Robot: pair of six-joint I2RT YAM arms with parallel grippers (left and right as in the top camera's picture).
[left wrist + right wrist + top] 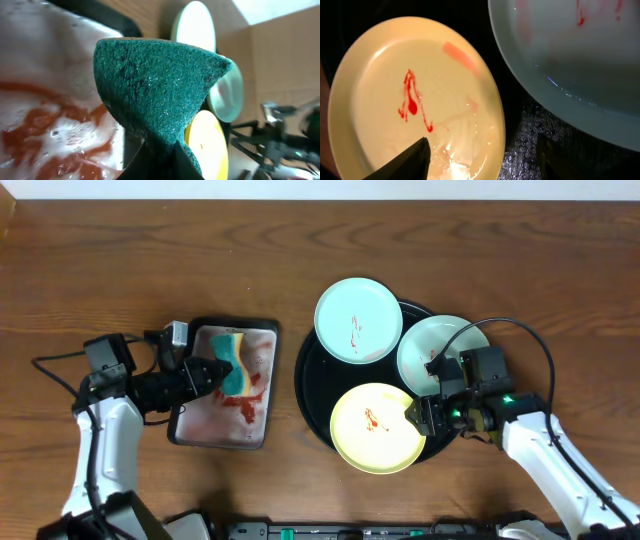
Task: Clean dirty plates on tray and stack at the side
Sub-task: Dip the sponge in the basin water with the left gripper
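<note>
Spreading under everything is a dark brown wooden tabletop (120, 260) with long grain lines, and a pale strip runs along its far edge in the overhead view. The left wrist view shows a bright white patch beyond the wood.

The glossy black tray (312, 385) sits right of centre and carries all three plates. One mint plate (358, 320) lies at the far left of the tray, overlapping the rim, with a short red streak near its middle. The second mint plate (440, 352) lies at the far right, partly hidden by the right arm, and the right wrist view shows faint red marks on it. The yellow plate (375, 430) lies at the near side, with a thin red dribble left of its centre and a wet sheen. The yellow plate and the second mint plate lie slightly apart.

The right hand (420, 415) is spread. In its wrist view one finger hangs over the yellow plate and the other over the wet black tray, with the plate's rim between them; I cannot tell whether they touch it.

The left hand (212, 372) pinches a sponge (232, 365), yellow with a teal-green scouring face, bent by the grip. It is held over the sponge tray (215, 425), a small dark-rimmed rectangle just left of the black tray, its white lining smeared with red sauce and foam.
</note>
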